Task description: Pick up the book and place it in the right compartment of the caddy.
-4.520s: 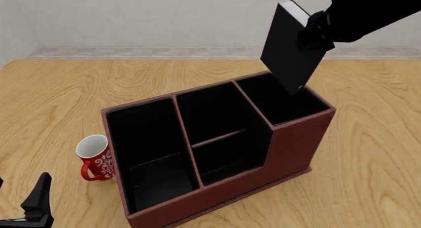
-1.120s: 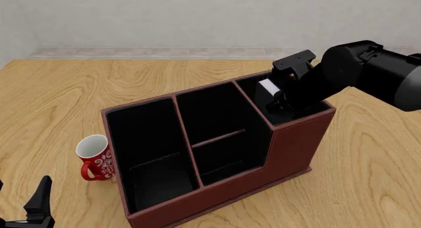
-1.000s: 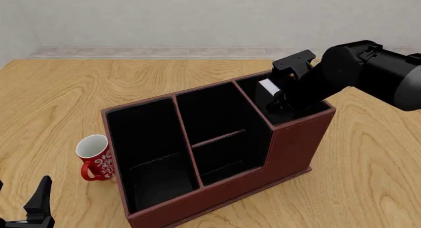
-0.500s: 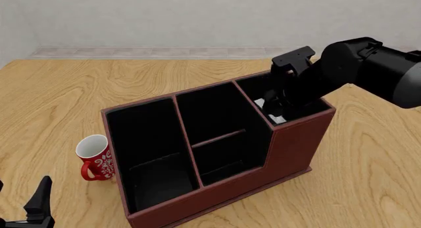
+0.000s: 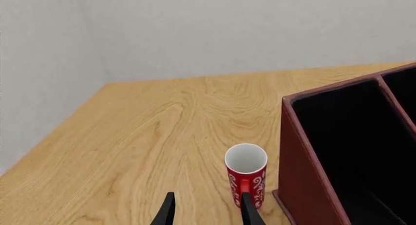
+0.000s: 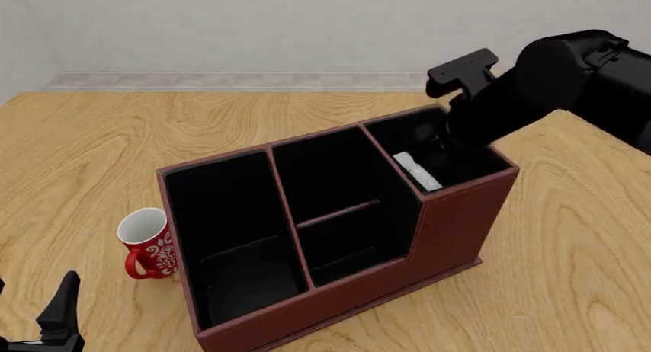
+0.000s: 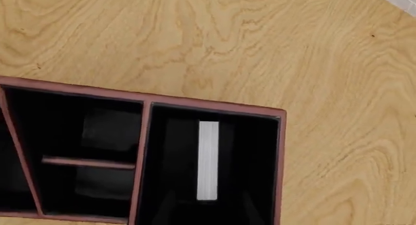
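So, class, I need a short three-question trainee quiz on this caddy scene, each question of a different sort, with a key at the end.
1. True or false: the book stands inside the right compartment of the caddy.
2. Multiple choice: where is the red mug? A) in the middle section; B) on the table outside the caddy, beside its long wide section; C) held by the left gripper.
3. Short answer: which part of the book shows from above?

Key
1. True; its white edge shows within that section's walls.
2. B; it stands upright on the wood and the left gripper's fingers hold nothing.
3. The white page edge.
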Controlling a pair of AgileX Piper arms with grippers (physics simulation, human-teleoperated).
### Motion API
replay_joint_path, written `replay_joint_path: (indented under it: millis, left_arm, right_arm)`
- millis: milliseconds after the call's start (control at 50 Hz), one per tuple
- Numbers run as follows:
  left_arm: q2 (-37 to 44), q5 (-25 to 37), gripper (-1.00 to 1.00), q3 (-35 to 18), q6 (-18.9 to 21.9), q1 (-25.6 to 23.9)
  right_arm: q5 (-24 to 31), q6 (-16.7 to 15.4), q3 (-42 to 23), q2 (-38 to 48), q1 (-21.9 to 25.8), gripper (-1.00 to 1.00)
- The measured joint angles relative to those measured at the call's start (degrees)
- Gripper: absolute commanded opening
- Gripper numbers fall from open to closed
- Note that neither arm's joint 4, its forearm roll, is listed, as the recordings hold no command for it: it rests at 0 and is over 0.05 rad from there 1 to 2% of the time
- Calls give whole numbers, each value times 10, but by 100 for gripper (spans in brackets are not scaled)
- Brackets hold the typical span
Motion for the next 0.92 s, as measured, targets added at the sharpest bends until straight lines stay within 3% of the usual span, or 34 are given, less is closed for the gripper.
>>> replay_joint_path:
  millis: [500,920]
  left_arm:
    - [0,-9,100,0,14,-10]
    - [0,-8,100,-10,31,-18]
  right_arm:
    - [92,-28,-46,-118,41,100]
    - [53,-60,33,-289,98,100]
